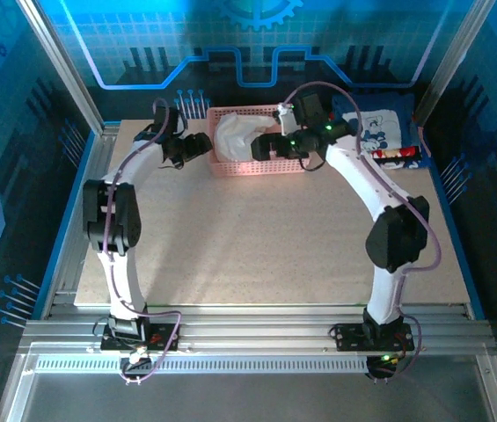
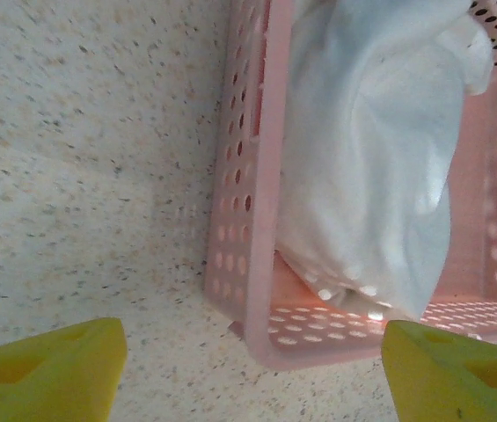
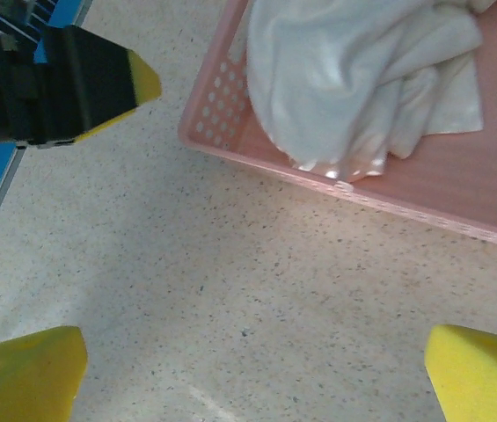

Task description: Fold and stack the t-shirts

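Spread and empty, the left gripper and right gripper hover by the pink basket, where either could snag its rim instead of the white t-shirt.

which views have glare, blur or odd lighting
Top external: blue-lit surround, soft arm shadows on the table. Left wrist: the left claw shows blurred yellow fingertips, light dots through the pink basket speckle the white t-shirt. Right wrist: sharp table, similar bright speckles.
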Motion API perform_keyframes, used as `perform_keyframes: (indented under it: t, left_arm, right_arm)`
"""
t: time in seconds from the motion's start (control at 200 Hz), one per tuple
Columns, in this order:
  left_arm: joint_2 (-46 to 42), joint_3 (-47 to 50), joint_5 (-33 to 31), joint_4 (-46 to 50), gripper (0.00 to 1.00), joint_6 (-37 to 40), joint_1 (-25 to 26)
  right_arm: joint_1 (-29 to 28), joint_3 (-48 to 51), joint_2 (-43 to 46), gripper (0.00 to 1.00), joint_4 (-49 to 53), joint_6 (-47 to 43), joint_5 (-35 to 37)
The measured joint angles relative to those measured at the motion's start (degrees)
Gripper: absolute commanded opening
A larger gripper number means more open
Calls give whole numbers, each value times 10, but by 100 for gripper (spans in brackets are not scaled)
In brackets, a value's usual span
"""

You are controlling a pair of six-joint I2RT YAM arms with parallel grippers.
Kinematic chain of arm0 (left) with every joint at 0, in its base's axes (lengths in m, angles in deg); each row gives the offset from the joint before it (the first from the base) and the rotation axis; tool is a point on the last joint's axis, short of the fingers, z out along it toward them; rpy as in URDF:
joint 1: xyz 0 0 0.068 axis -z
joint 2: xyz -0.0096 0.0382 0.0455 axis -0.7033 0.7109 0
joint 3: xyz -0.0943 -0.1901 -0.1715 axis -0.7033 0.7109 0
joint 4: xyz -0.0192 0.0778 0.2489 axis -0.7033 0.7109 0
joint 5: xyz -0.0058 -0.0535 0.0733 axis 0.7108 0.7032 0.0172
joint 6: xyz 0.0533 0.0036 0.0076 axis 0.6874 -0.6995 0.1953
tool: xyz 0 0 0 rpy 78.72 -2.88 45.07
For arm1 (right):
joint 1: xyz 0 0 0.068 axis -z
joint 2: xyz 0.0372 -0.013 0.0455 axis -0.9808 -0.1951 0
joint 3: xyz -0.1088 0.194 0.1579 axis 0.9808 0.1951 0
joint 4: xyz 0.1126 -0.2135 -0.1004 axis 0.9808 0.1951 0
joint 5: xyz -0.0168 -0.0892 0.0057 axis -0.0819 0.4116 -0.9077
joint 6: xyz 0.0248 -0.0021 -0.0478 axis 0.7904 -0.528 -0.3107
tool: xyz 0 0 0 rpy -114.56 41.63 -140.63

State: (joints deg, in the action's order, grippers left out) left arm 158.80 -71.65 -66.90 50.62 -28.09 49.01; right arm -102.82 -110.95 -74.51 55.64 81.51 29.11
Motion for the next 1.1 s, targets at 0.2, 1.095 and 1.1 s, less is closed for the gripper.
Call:
perform_keyframes:
  t: [0.2, 1.095, 1.1]
  left_arm:
    - [33, -28, 0, 15, 47, -12, 4]
    - [3, 46, -11, -7, 0, 39, 53]
    - [2, 47, -11, -7, 0, 39, 54]
  right_arm:
    - [-21, -103, -78, 100, 38, 23, -11]
    - [-26, -299, -283, 100, 106, 56, 55]
    - [-26, -299, -285, 100, 106, 56, 56]
